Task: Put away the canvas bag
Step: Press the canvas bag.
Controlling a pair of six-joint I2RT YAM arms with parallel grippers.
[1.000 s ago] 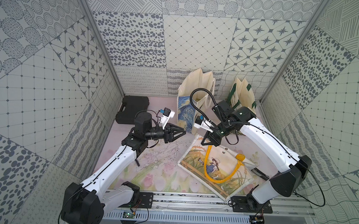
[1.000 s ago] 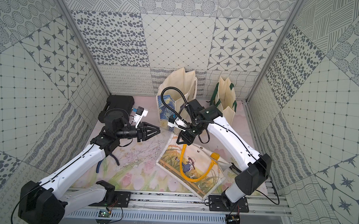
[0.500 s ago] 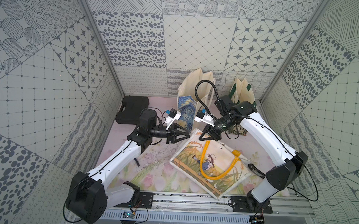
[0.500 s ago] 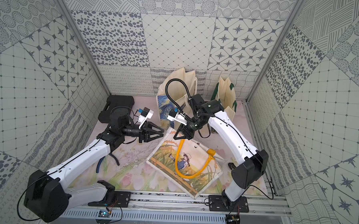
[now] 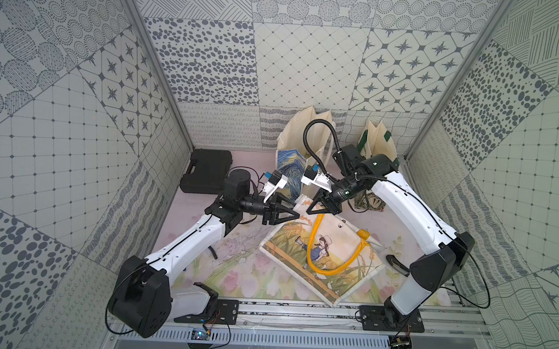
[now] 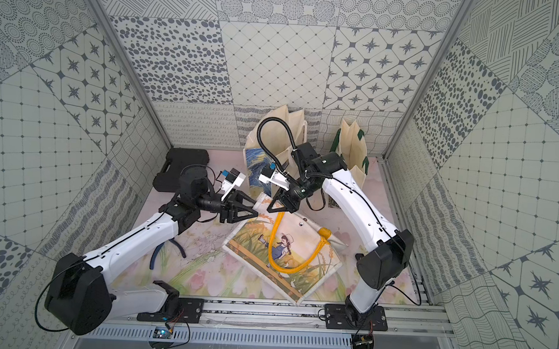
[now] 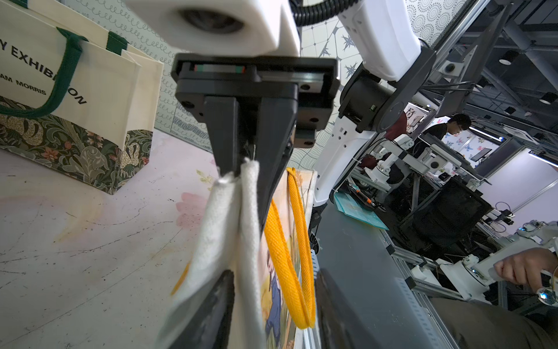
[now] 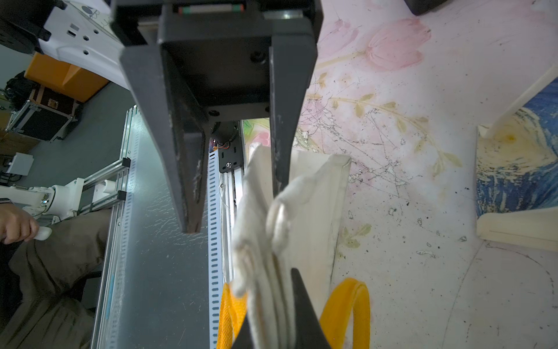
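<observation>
Nearest the front rail [image 5: 298, 309], the canvas bag [image 5: 333, 249] hangs over the floral table mat [image 5: 234, 277] between the two arm bases, with one corner almost at the rail. It is cream and printed with a girl in a hat among tall grass. Its yellow handles [image 7: 279, 241] loop across the printed face.

Farther back, the bag's mouth edge is held well above the mat. The right gripper [image 5: 312, 210] is clenched on that cream edge. The left wrist view shows its two black fingers [image 7: 223, 136] pinching a doubled fold of the fabric.

Just beside it, the left gripper [image 5: 296, 211] stands released, jaws apart. In the right wrist view one finger [image 8: 187, 181] hangs clear of the cloth while the other runs against the bunched rim, so nothing is pinched.

Behind the grippers, a tote with a blue swirling print [image 5: 288, 162] and a green-handled tote [image 5: 380, 144] lettered "EXHIBITION" stand upright at the back wall. A closed black case [image 5: 207, 170] lies in the far left corner.
</observation>
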